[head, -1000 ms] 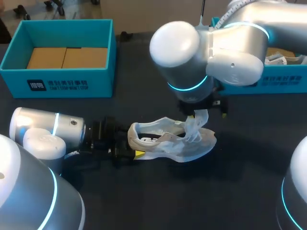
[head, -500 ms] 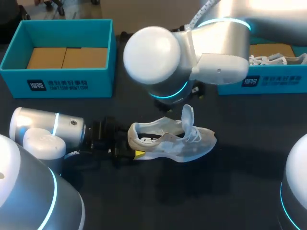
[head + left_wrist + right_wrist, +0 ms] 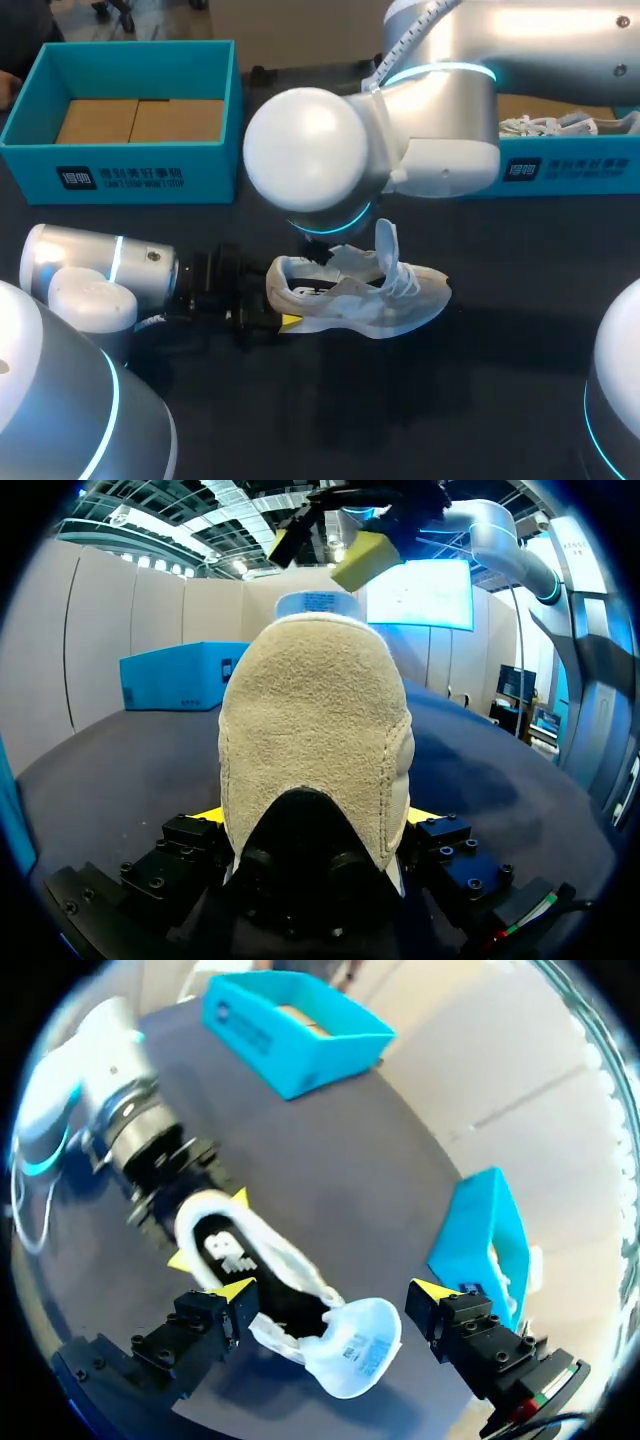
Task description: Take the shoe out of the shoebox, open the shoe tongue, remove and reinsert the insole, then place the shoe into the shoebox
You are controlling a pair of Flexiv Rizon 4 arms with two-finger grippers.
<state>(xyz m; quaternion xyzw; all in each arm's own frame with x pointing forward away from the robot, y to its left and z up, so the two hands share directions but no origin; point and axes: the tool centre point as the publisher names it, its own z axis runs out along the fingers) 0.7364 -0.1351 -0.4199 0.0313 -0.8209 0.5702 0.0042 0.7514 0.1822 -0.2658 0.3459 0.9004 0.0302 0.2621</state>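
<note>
My left end effector [image 3: 318, 818] steadies the shoe [image 3: 370, 300] by its heel; right end effector [image 3: 333, 1290], spread wide, hovers over the tongue [image 3: 388, 245].

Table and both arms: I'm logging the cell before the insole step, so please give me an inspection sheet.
Surface: dark table, no spills seen.
Job's things: white shoe on the table, tongue standing up; teal shoebox with brown cardboard inside.
Clutter: second teal box holding a white laced item.
Grippers: left gripper shut on the shoe's heel; right gripper open above the shoe.
Cables: cable along the right arm.
Surroundings: walls, ceiling lights and a screen.
</note>
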